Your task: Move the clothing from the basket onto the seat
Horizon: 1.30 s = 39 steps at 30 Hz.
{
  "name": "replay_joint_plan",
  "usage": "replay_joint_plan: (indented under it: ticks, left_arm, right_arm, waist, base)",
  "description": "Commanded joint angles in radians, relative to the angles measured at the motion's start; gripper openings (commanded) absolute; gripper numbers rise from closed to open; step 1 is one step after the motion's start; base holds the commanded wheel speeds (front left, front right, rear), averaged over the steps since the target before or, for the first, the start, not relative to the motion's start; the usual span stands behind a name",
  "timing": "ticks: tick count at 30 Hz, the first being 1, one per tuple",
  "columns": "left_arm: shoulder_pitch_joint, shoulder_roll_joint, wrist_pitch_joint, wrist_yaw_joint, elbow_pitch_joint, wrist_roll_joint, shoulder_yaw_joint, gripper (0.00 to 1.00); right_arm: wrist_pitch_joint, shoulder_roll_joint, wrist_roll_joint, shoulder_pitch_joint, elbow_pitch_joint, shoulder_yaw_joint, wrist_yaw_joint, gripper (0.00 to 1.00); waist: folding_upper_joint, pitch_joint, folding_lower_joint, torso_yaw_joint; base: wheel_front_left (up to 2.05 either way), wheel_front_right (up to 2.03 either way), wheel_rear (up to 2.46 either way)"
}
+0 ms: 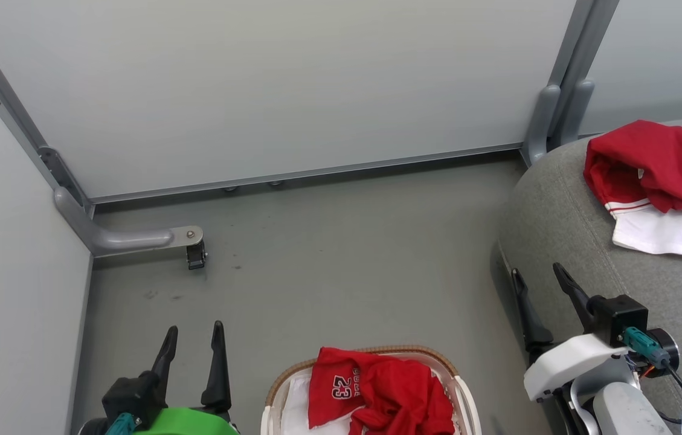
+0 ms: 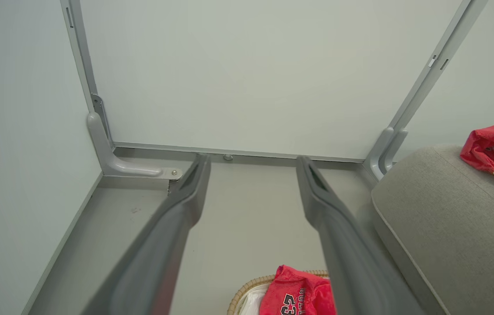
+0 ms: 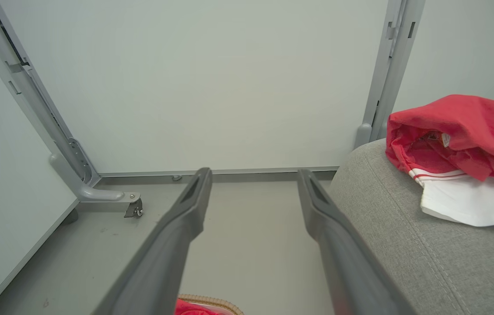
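A red garment with a white "23" (image 1: 377,393) lies crumpled in the cream basket (image 1: 464,402) at the bottom middle of the head view, over its white lining. The "23" garment (image 2: 297,297) also peeks in at the bottom of the left wrist view. A second red garment with white panels and striped trim (image 1: 658,181) rests on the grey seat (image 1: 564,223) at the right. My left gripper (image 1: 194,339) hangs open left of the basket, holding nothing. My right gripper (image 1: 540,279) stands open beside the seat's rounded edge, empty.
Pale partition walls close in the back and left. A grey metal foot with a small caster (image 1: 196,257) juts onto the floor at the left. An upright post (image 1: 561,103) stands behind the seat. Grey floor (image 1: 347,254) lies between the basket and the wall.
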Motion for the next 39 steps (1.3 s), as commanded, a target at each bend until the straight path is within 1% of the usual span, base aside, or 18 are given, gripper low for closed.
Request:
replay_joint_plan:
  ticks: [1, 6, 10, 14, 22, 30, 36, 39]
  left_arm:
    - [-0.018, 0.001, 0.001, -0.008, 0.005, 0.014, -0.008, 1.00]
    - [-0.070, 0.001, 0.001, -0.020, 0.016, 0.042, -0.050, 1.00]
    - [-0.130, 0.001, 0.001, -0.033, 0.051, 0.063, -0.115, 1.00]
    - [-0.197, 0.001, 0.001, -0.046, 0.110, 0.084, -0.200, 1.00]
    - [-0.348, 0.003, 0.001, -0.067, 0.281, 0.123, -0.400, 1.00]
    - [-0.465, 0.003, 0.001, -0.075, 0.446, 0.138, -0.571, 1.00]
    - [-0.545, 0.003, 0.002, -0.075, 0.570, 0.133, -0.646, 1.00]
    - [-0.583, 0.003, 0.004, -0.066, 0.629, 0.119, -0.656, 1.00]
  right_arm:
    - [0.000, -0.004, -0.003, -0.005, -0.005, -0.003, -0.001, 1.00]
    - [0.000, -0.004, -0.027, -0.030, -0.019, -0.011, -0.001, 1.00]
    - [0.000, -0.004, -0.051, -0.057, -0.039, -0.040, -0.001, 1.00]
    - [0.000, -0.004, -0.070, -0.097, -0.064, -0.083, -0.001, 1.00]
    - [0.000, -0.003, -0.088, -0.174, -0.111, -0.150, -0.001, 1.00]
    - [0.000, -0.003, -0.040, -0.229, -0.162, -0.144, -0.001, 1.00]
    - [0.000, -0.003, -0.010, -0.267, -0.202, -0.128, -0.001, 1.00]
    - [0.000, -0.003, 0.012, -0.283, -0.215, -0.111, -0.001, 1.00]
  waist:
    - [0.0000, 0.006, 0.0000, -0.001]
    - [0.0000, 0.042, 0.0000, -0.011]
    - [0.0000, 0.094, 0.0000, -0.033]
    - [0.0000, 0.165, 0.0000, -0.066]
    - [0.0000, 0.333, 0.0000, -0.151]
    - [0.0000, 0.482, 0.0000, -0.239]
    - [0.0000, 0.583, 0.0000, -0.296]
    - [0.0000, 0.630, 0.0000, -0.324]
  base:
    - [0.00, 0.00, 0.00]
    - [0.00, 0.00, 0.00]
    - [0.00, 0.00, 0.00]
    - [0.00, 0.00, 0.00]
    - [0.00, 0.00, 0.00]
    - [0.00, 0.00, 0.00]
    - [0.00, 0.00, 0.00]
    - [0.00, 0.00, 0.00]
